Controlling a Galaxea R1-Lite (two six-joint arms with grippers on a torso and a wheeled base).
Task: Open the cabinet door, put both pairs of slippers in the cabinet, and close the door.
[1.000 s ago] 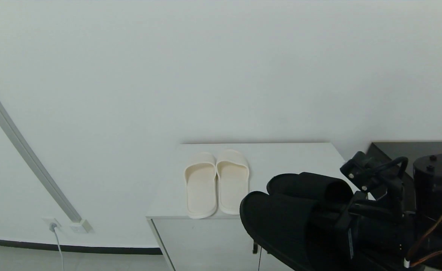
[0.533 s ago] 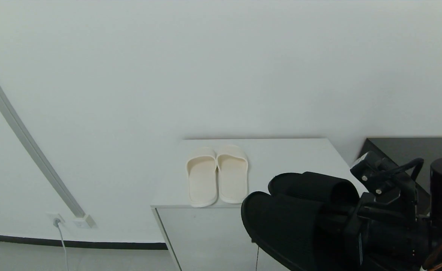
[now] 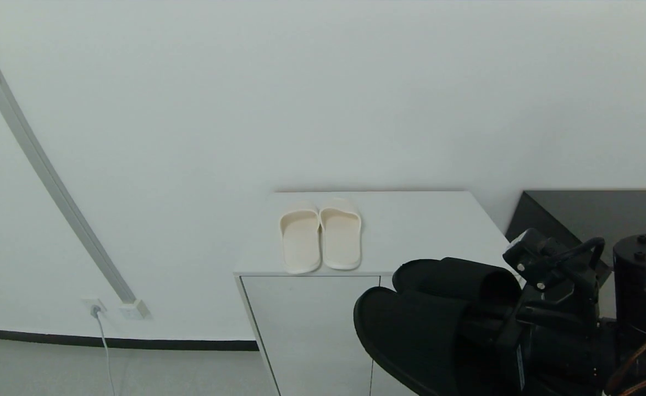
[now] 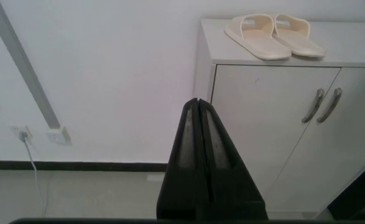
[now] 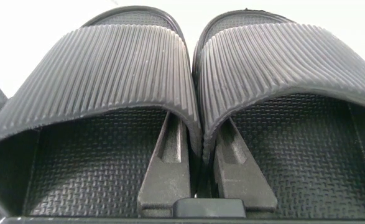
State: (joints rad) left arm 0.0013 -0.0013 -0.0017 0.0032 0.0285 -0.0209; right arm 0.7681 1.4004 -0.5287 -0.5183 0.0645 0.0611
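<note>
Overhead, the black slippers (image 3: 427,316) hang in the air in front of the cabinet (image 3: 312,330), toward its right side, with their soles cut off by the lower edge of the head view. They cover most of the right tool, so its grip is hard to make out from there. The right wrist view is clearer. The right tool (image 5: 199,124) has one finger inside each slipper and pinches the two neighbouring side walls together between them. The ribbed straps arch over the fingers (image 5: 166,168) and hide their tips.

The left tool (image 4: 198,106) hangs low beside the cabinet with its two fingers pressed flat together and nothing between them. Its base is cut off by the frame.

The white slippers (image 3: 321,239) lie side by side on the cabinet top near its front edge, touching each other. Both cabinet doors are closed. The two handles (image 4: 322,106) show in the left wrist view, but from the head the black slippers block them.

A dark surface (image 3: 603,209) stands just right of the cabinet, partly hidden by the right arm. A wall socket (image 3: 94,308) with a cable sits low on the wall to the left, under a slanted grey strip (image 3: 42,165).
</note>
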